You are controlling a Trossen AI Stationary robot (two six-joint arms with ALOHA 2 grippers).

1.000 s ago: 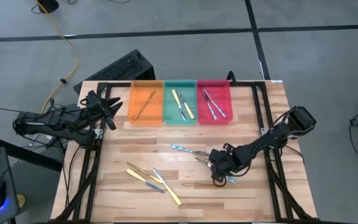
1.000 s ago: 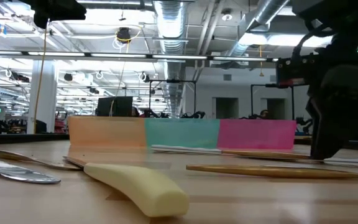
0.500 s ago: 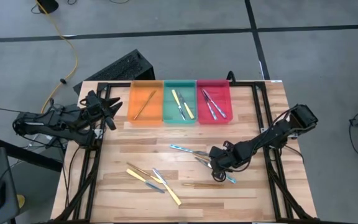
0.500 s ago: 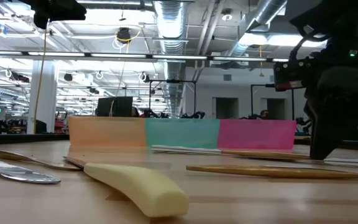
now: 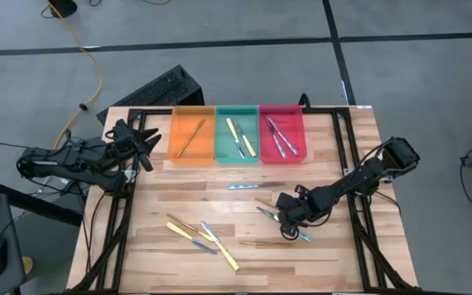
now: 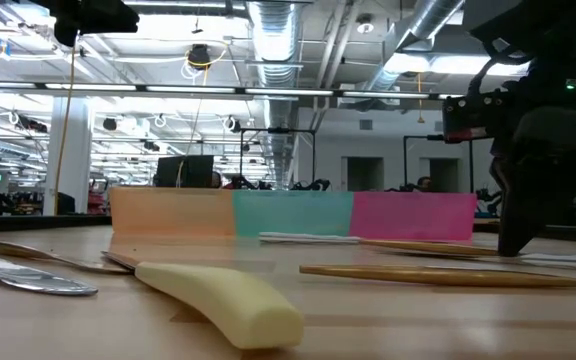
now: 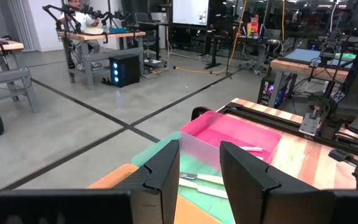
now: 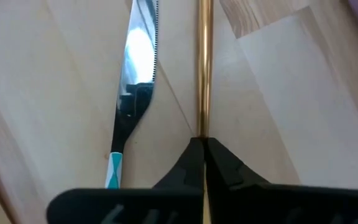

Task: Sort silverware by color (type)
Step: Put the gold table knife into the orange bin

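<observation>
My right gripper (image 5: 283,215) is down on the table right of centre, shut on a thin bronze-gold utensil (image 8: 202,74). A silver knife with a bluish handle (image 8: 131,99) lies flat just beside it. Another blue-handled piece (image 5: 252,186) lies level, farther toward the trays. More silverware (image 5: 203,236) lies loose at the near left, with a bronze piece (image 5: 260,243) near the front. My left gripper (image 5: 143,143) waits open over the table's left edge, beside the orange tray (image 5: 179,152). My right gripper pinches the bronze utensil's slender shaft (image 8: 202,127) between its two fingertips. The fingers come from above, slanting down from the table's right side. The shaft runs straight on from the fingertips and lies on the wood; which end is held cannot be told.
Orange, green (image 5: 237,156) and red (image 5: 282,156) trays stand side by side at the far edge, each holding one or two utensils. A black frame rail (image 5: 355,188) runs along the table's right side. A yellow handle (image 6: 228,300) lies close to the low camera.
My right gripper has shut on the bronze utensil while staying low on the table, shifting slightly toward the far edge. The blue-handled piece left of it has swung from a slant to level and slid toward the trays.
</observation>
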